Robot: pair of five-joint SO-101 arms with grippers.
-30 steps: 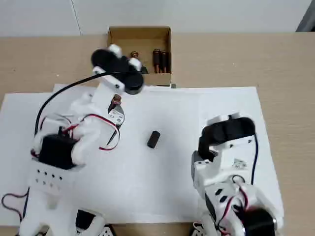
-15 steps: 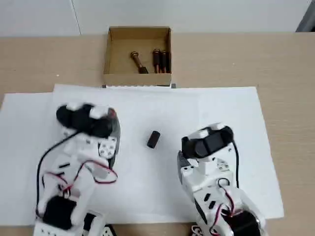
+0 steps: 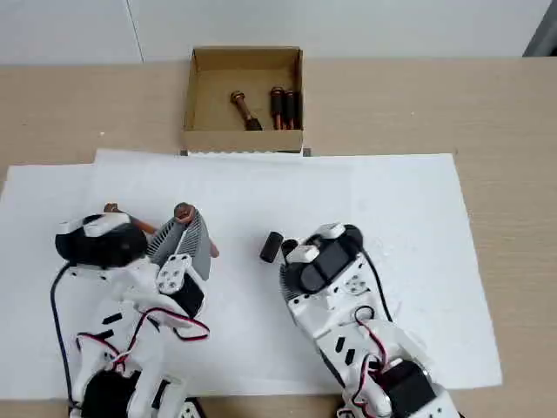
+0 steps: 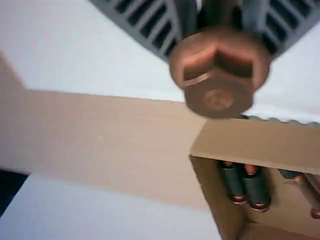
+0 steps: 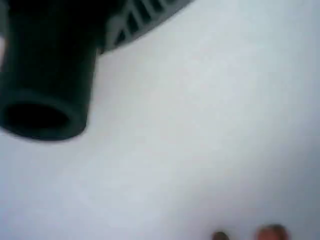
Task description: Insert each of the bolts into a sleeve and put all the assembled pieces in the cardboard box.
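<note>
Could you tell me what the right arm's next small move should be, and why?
Probably bring the black sleeve in the right gripper toward the bolt in the left gripper. The right gripper already holds the sleeve, and the left gripper holds a bolt that needs a sleeve.

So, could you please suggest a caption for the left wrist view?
Left tool holding a copper-coloured bolt, hex head toward the camera, with sleeved bolts in the cardboard box beyond.
</note>
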